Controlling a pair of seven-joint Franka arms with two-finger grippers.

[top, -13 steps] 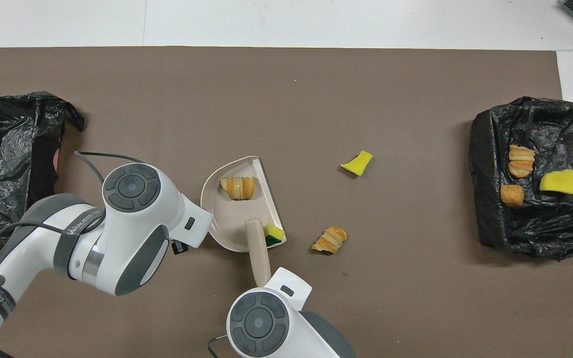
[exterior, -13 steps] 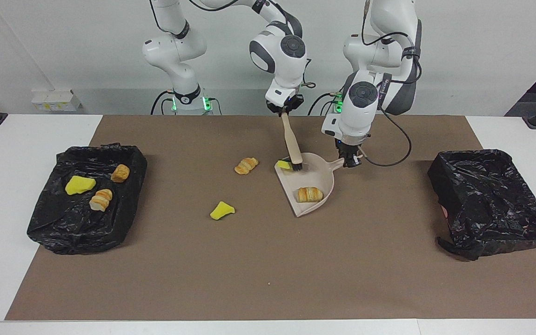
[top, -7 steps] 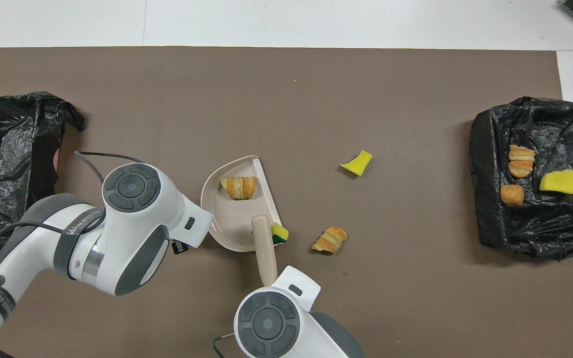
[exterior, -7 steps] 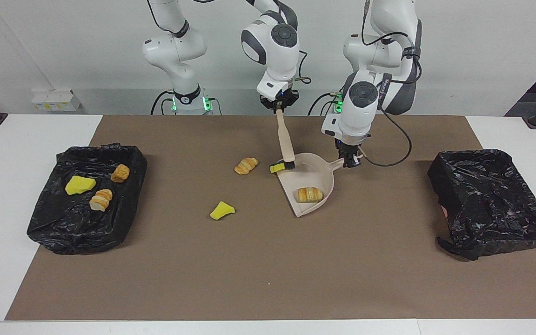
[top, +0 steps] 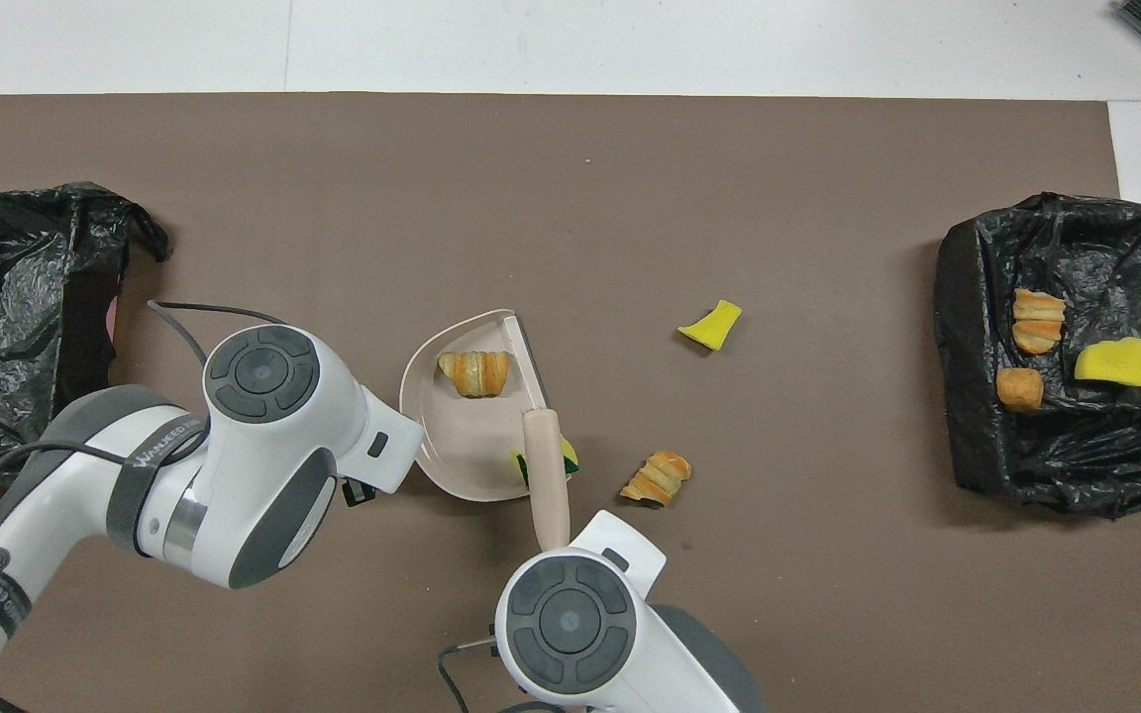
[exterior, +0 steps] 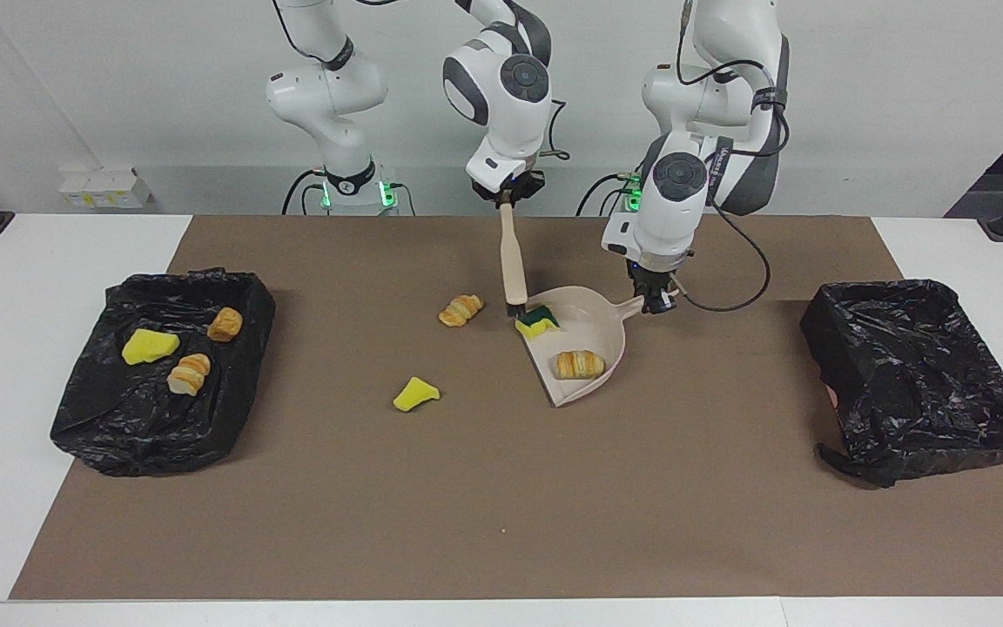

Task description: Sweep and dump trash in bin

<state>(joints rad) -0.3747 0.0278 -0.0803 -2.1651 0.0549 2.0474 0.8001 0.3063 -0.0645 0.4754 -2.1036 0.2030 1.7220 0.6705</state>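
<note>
My right gripper (exterior: 508, 195) is shut on the top of a beige brush (exterior: 512, 261), whose black bristles stand at the mouth of the beige dustpan (exterior: 593, 335). A yellow-green sponge (exterior: 538, 320) lies on the pan's lip beside the bristles, and one croissant (exterior: 578, 363) rests inside the pan. My left gripper (exterior: 656, 300) is shut on the dustpan's handle. On the mat lie a croissant (exterior: 461, 310) and a yellow sponge chunk (exterior: 415, 394). The black-lined bin (exterior: 101, 418) at the right arm's end holds a yellow sponge (exterior: 149, 346) and two bread pieces (exterior: 225, 323).
A second black-lined bin (exterior: 919, 374) sits at the left arm's end of the brown mat (exterior: 501, 505) with nothing visible in it. In the overhead view both arms' bodies cover their grippers; the brush handle (top: 546, 475) crosses the dustpan's (top: 452, 446) open edge.
My right gripper swung the brush toward the right arm's end, passing over the sponge. The bristles now stand on the sponge's outer side, and the sponge lies slightly further into the pan.
</note>
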